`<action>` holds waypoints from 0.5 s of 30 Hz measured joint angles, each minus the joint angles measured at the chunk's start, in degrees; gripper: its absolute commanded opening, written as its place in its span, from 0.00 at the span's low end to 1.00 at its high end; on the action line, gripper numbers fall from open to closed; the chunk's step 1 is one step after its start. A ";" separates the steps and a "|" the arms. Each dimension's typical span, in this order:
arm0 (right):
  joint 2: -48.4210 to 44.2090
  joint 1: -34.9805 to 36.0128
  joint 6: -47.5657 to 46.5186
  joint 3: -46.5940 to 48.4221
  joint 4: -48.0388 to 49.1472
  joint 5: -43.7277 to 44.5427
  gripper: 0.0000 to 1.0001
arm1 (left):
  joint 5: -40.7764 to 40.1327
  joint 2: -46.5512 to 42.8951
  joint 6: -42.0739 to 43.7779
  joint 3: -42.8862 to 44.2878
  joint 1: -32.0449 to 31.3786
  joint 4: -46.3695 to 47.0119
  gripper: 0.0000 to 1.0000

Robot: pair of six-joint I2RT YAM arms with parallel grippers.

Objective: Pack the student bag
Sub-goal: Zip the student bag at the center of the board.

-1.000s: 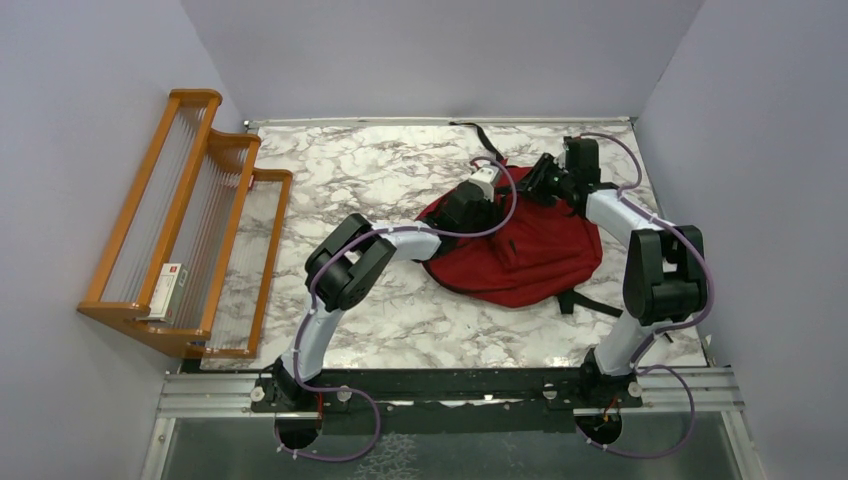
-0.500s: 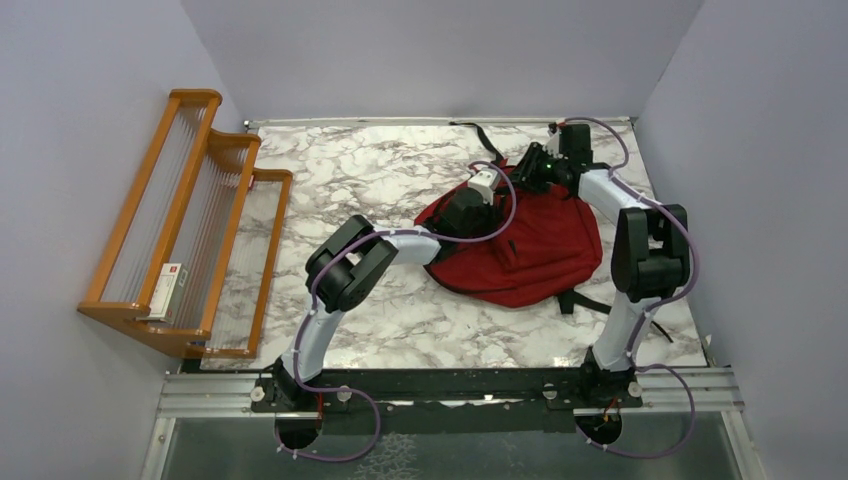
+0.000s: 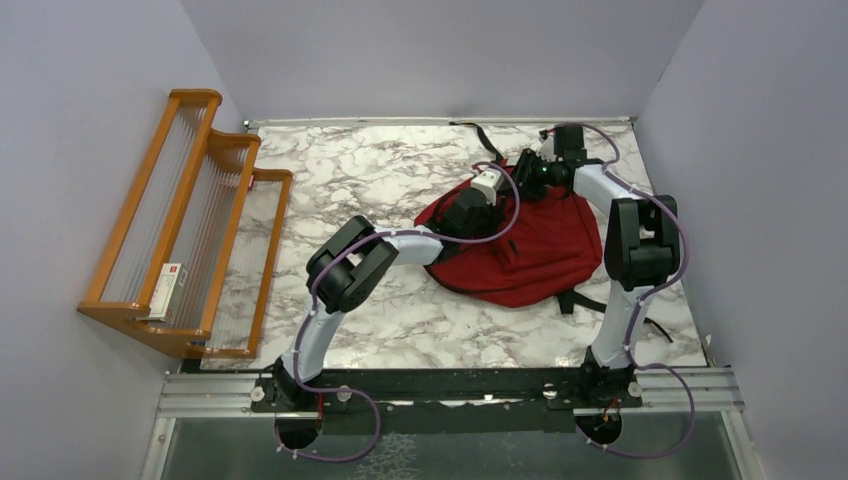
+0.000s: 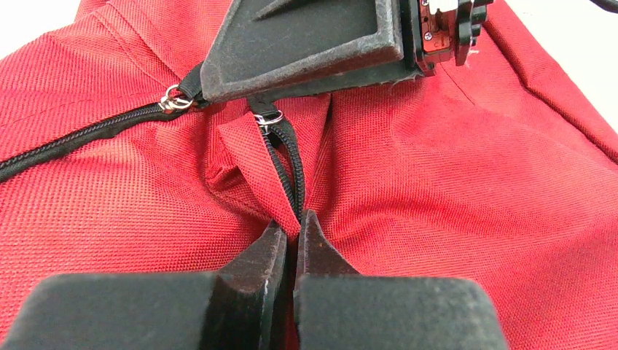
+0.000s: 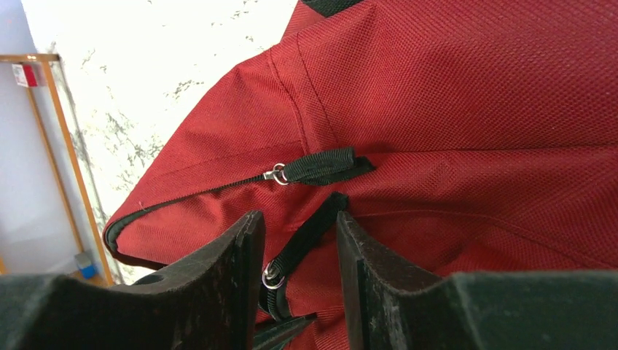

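Note:
The student bag (image 3: pixel 530 250), a red backpack, lies flat at the right middle of the marble table. My left gripper (image 4: pixel 293 222) is shut on a pinched fold of red fabric beside the black zipper (image 4: pixel 288 164), at the bag's far left part (image 3: pixel 478 205). My right gripper (image 5: pixel 295 222) is open at the bag's far edge (image 3: pixel 532 170). A black zipper pull strap (image 5: pixel 310 233) with a silver ring lies between its jaws, with a gap on each side. A second pull (image 5: pixel 321 166) lies flat just beyond. The bag's zipper looks closed.
An orange wooden rack (image 3: pixel 190 220) stands along the left wall, with a small white and red box (image 3: pixel 172 290) on its lowest tier. Black straps (image 3: pixel 590 300) trail from the bag's near right side. The back wall is close behind the right gripper.
The right arm has lowered and turned its gripper a little, and its jaws have widened off the zipper pull. The left gripper has kept its pinch in place.

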 measured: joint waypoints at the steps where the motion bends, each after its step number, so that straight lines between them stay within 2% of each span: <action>1: 0.15 0.07 -0.20 0.20 -0.13 -0.44 0.46 | -0.17 0.00 0.09 0.15 -0.09 -0.28 0.00; 5: 0.85 0.09 -1.22 1.29 -1.36 -2.14 0.42 | -0.74 0.00 0.42 0.66 -0.35 -1.20 0.00; 15: 1.88 0.39 -2.49 2.25 -2.73 -3.39 0.10 | -1.22 0.00 1.01 1.03 -0.57 -1.90 0.00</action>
